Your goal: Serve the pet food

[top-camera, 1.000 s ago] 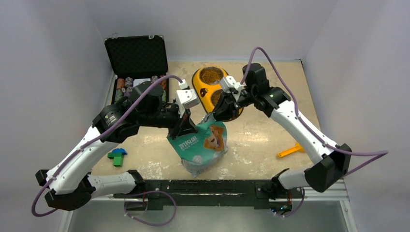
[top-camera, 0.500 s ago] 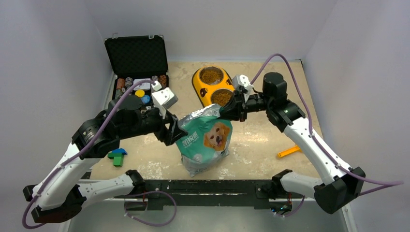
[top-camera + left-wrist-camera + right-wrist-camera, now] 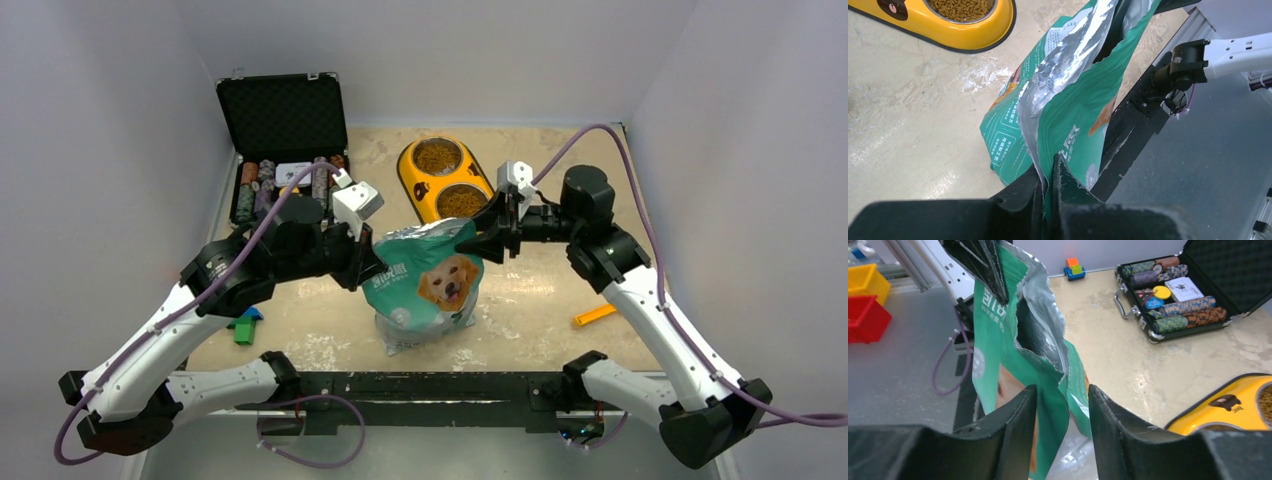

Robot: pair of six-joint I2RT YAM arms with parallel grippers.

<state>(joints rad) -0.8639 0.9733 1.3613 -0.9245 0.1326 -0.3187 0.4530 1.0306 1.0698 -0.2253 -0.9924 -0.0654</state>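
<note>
The teal-green pouch (image 3: 430, 285) with the golden dog's face stands upright on the table, its torn top open. My left gripper (image 3: 368, 262) is shut on the pouch's left top edge, and the left wrist view (image 3: 1048, 170) shows that edge pinched between its fingers. My right gripper (image 3: 484, 243) is open, and the pouch's right top corner (image 3: 1048, 355) hangs loose between its spread jaws (image 3: 1063, 395). Pet food (image 3: 437, 156) fills both bowls of the yellow double dish (image 3: 408, 165) behind the pouch. No kibble shows inside the pouch's dark opening.
An open black case (image 3: 283, 120) of poker chips sits at the back left. A green and blue toy block (image 3: 243, 325) lies at the near left. An orange tool (image 3: 597, 314) lies at the right. Red and yellow bins (image 3: 865, 300) stand beyond the table's front edge.
The pouch has stayed in front of the yellow dish, and its top has been spread wider. Both grippers moved apart, and the right gripper drew away to the right.
</note>
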